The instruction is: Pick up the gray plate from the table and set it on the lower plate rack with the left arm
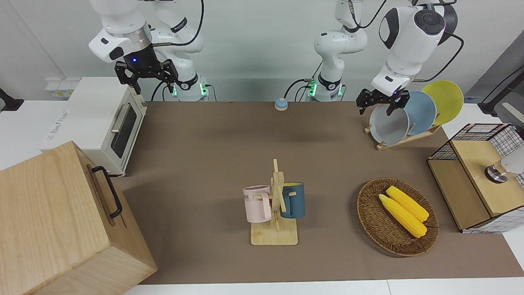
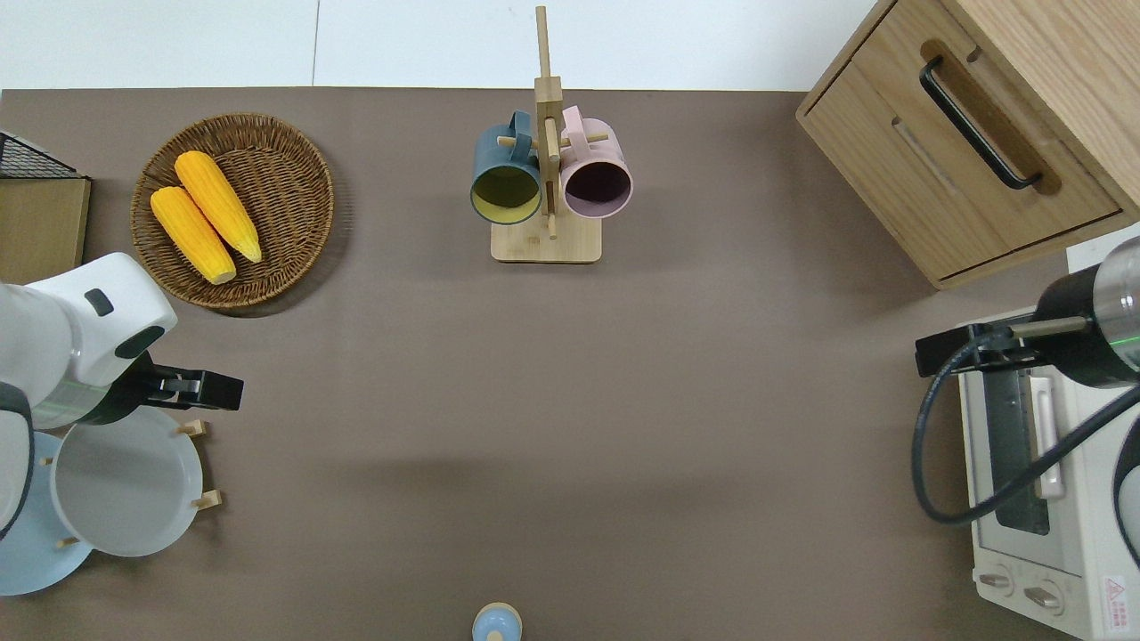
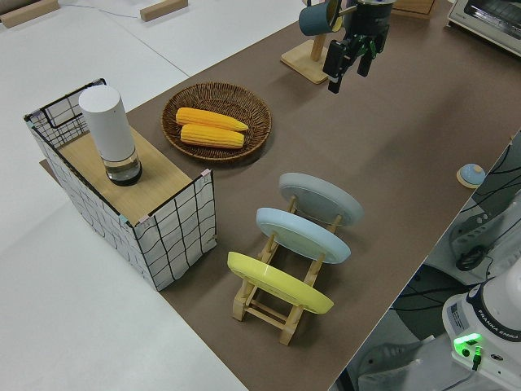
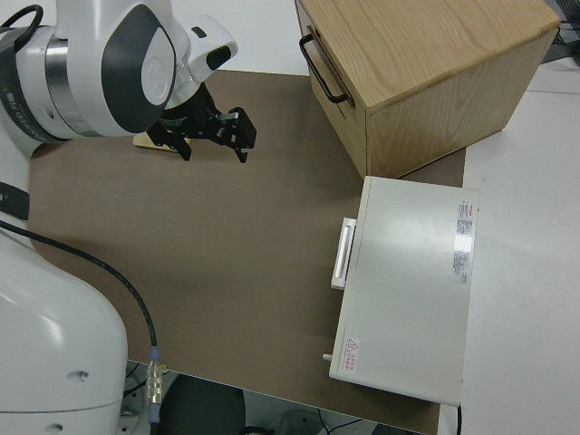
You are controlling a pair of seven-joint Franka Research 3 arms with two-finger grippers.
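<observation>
The gray plate stands tilted in the slot of the lower plate rack that is farthest from the robots. It also shows in the overhead view and in the left side view. My left gripper is open and empty, just above the plate's top rim and apart from it. In the overhead view the left gripper is over the table beside the rack's end pegs. The right arm is parked with its gripper open.
A sky-blue plate and a yellow plate stand in the same rack. A wicker basket holds two corn cobs. A mug stand, a wire-sided box, a toaster oven, a wooden cabinet and a bell are on the table.
</observation>
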